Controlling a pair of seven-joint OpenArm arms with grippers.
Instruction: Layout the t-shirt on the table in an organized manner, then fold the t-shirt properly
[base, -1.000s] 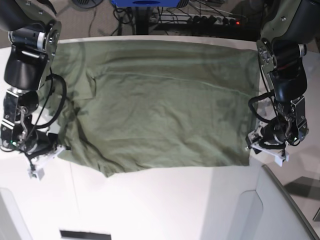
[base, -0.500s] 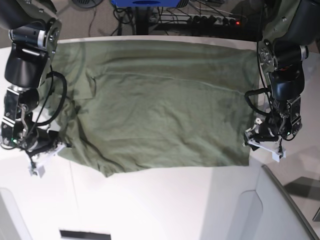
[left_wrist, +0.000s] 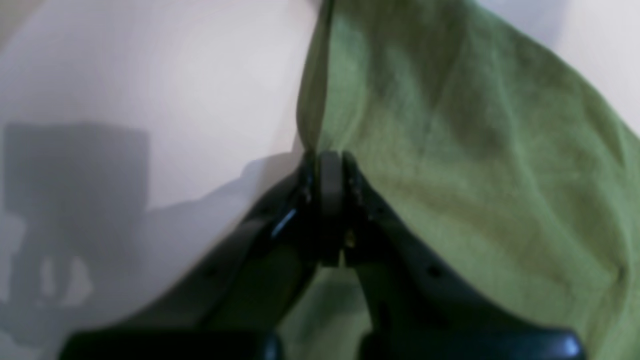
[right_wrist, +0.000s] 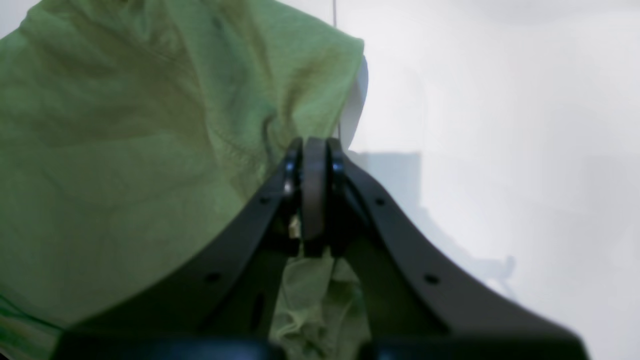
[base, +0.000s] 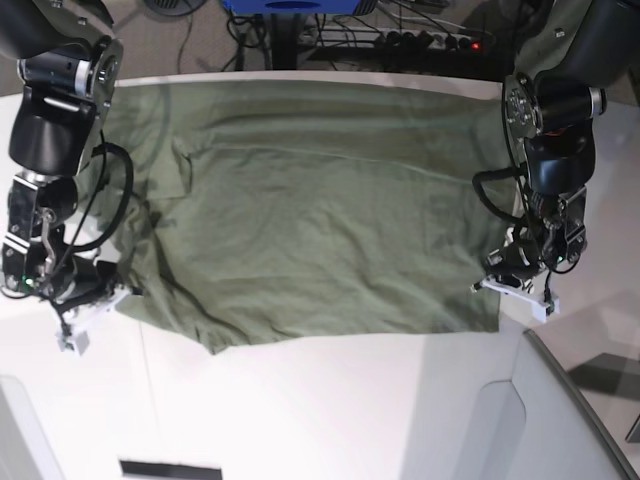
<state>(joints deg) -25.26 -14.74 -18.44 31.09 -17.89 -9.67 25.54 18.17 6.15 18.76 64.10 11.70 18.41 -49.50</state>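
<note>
T-shirt (base: 310, 215), olive green, lies spread and wrinkled on table (base: 330, 410).

The left gripper (left_wrist: 330, 172) had its jaws pressed together on the edge of the t-shirt (left_wrist: 465, 165). The green cloth spread up and to the right, and the white table (left_wrist: 150, 90) lay bare at left, shadowed.

Lab, power strip (base: 425, 40), floor cables (base: 250, 35)

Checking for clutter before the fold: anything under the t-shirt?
Only the white table shows around the t-shirt, which lies spread flat. Whatever lies beneath is covered. Left gripper and right gripper pinch its side edges.
</note>
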